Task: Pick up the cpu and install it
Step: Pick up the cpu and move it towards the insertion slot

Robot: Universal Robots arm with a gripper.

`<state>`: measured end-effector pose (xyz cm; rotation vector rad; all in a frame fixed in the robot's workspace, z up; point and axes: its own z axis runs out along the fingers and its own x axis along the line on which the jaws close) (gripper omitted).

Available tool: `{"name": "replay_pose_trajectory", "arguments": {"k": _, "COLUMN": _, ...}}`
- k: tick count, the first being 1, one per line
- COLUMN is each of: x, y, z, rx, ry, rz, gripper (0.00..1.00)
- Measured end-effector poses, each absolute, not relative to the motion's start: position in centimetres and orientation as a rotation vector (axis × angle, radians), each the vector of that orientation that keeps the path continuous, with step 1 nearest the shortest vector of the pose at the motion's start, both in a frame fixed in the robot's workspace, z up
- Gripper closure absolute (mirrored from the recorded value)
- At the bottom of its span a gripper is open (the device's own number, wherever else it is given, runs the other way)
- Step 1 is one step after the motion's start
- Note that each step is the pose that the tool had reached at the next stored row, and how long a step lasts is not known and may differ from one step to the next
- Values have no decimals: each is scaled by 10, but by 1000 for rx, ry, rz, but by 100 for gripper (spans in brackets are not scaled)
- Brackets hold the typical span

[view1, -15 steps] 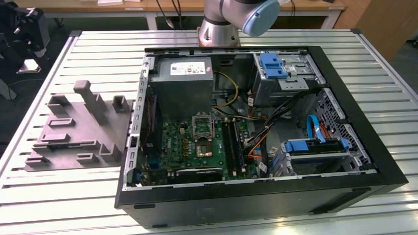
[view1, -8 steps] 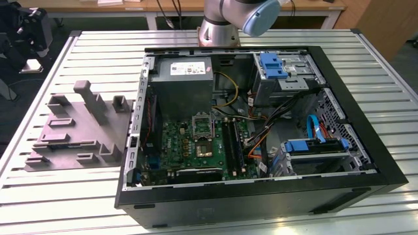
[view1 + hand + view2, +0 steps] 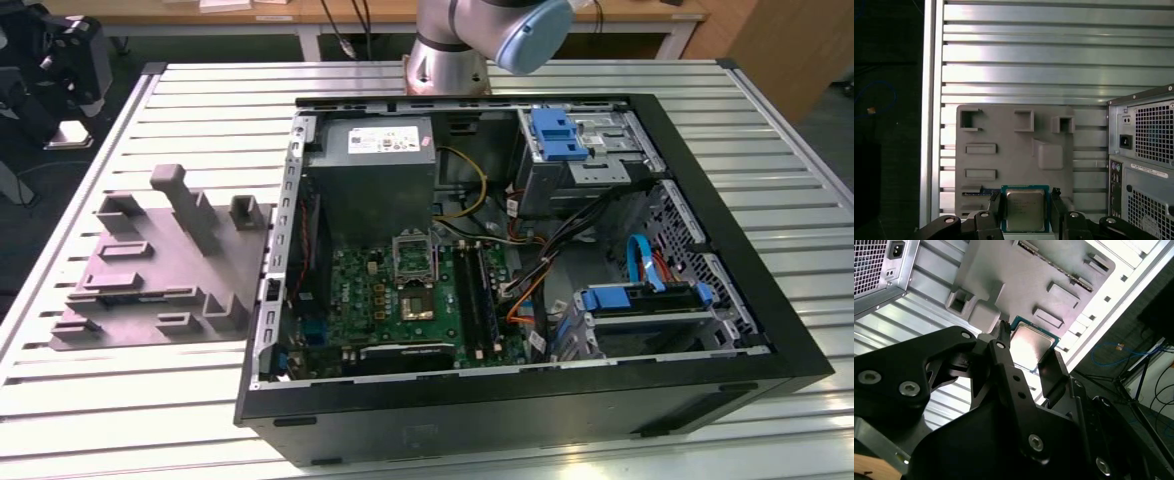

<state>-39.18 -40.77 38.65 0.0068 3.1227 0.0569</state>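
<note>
The cpu [image 3: 1025, 210] sits between the two black jaws, metal top facing the camera in both wrist views. Its green border shows along the edges that the jaws leave uncovered. The jaws are set narrow, at about the chip's own width. One jaw bears on each of two opposite edges, and no gap shows on either side.

Behind the chip lies the grey moulded tray [image 3: 1004, 130], resting on the ribbed bench [image 3: 1054, 65] just beside the computer case [image 3: 747, 330]. The tray looks well below the chip, so the cpu is judged to be lifted well clear of it, not resting in a pocket.

Step in hand, as a judgement: pick-up is complete and the carry to the case is under way. Installation is not yet done.

The open case lies on its side in the exterior view, with the motherboard [image 3: 387, 300] exposed and cables running close along one side. The transfer calls for:

- a level chip throughout;
- a grip kept firm but light on the thin edges;
- square alignment over the socket, with correct orientation;
- a straight, slow descent with no sideways slide, since contacts of this kind bend easily.
</note>
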Motion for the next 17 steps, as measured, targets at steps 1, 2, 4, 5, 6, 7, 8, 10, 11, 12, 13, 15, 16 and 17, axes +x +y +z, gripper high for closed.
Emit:
{"name": "replay_pose_trajectory", "arguments": {"k": 1, "x": -391, "y": -408, "z": 386, "rx": 7, "ry": 3123, "rz": 57, "gripper": 53}}
{"name": "replay_pose_trajectory", "arguments": {"k": 2, "x": -391, "y": -408, "z": 386, "rx": 7, "ry": 3123, "rz": 57, "gripper": 53}}
{"name": "replay_pose_trajectory", "arguments": {"k": 4, "x": -390, "y": -408, "z": 387, "rx": 7, "ry": 3123, "rz": 57, "gripper": 53}}
{"name": "replay_pose_trajectory", "arguments": {"k": 5, "x": -389, "y": -408, "z": 387, "rx": 7, "ry": 3123, "rz": 57, "gripper": 53}}
{"name": "replay_pose_trajectory", "arguments": {"k": 6, "x": -389, "y": -408, "z": 387, "rx": 7, "ry": 3123, "rz": 57, "gripper": 53}}
{"name": "replay_pose_trajectory", "arguments": {"k": 7, "x": -388, "y": -408, "z": 387, "rx": 7, "ry": 3123, "rz": 57, "gripper": 53}}
{"name": "replay_pose_trajectory", "arguments": {"k": 8, "x": -388, "y": -408, "z": 386, "rx": 7, "ry": 3123, "rz": 57, "gripper": 53}}
{"name": "replay_pose_trajectory", "arguments": {"k": 10, "x": -387, "y": -408, "z": 387, "rx": 7, "ry": 3123, "rz": 57, "gripper": 53}}
{"name": "replay_pose_trajectory", "arguments": {"k": 11, "x": -386, "y": -408, "z": 386, "rx": 7, "ry": 3123, "rz": 57, "gripper": 53}}
{"name": "replay_pose_trajectory", "arguments": {"k": 12, "x": -386, "y": -408, "z": 387, "rx": 7, "ry": 3123, "rz": 57, "gripper": 53}}
{"name": "replay_pose_trajectory", "arguments": {"k": 13, "x": -385, "y": -408, "z": 387, "rx": 7, "ry": 3123, "rz": 57, "gripper": 53}}
{"name": "replay_pose_trajectory", "arguments": {"k": 15, "x": -384, "y": -408, "z": 386, "rx": 7, "ry": 3123, "rz": 57, "gripper": 53}}
{"name": "replay_pose_trajectory", "arguments": {"k": 16, "x": -384, "y": -408, "z": 387, "rx": 7, "ry": 3123, "rz": 57, "gripper": 53}}
{"name": "replay_pose_trajectory", "arguments": {"k": 17, "x": -383, "y": -408, "z": 386, "rx": 7, "ry": 3123, "rz": 57, "gripper": 53}}
